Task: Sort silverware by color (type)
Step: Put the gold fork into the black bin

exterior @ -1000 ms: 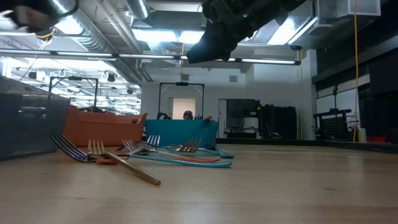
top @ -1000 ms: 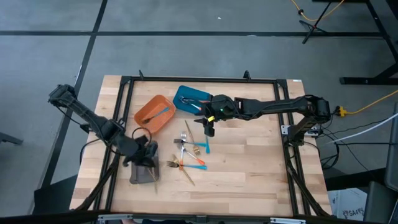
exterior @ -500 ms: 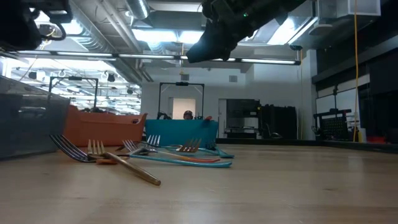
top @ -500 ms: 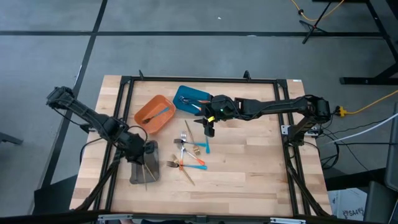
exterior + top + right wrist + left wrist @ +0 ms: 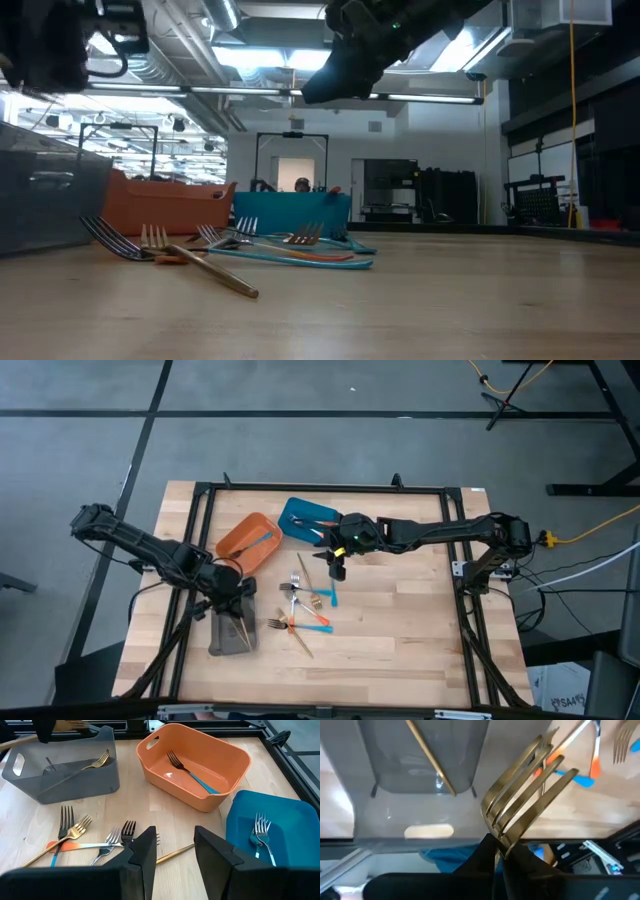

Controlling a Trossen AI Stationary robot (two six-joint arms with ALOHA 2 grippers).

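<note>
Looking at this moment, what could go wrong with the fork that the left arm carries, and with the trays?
1. The left gripper pinches the gold fork at its neck, above the grey tray; the fork might swing or slip and land outside.
2. A blue-handled fork lies in the orange tray; if left there, the sort may end wrong.
</note>
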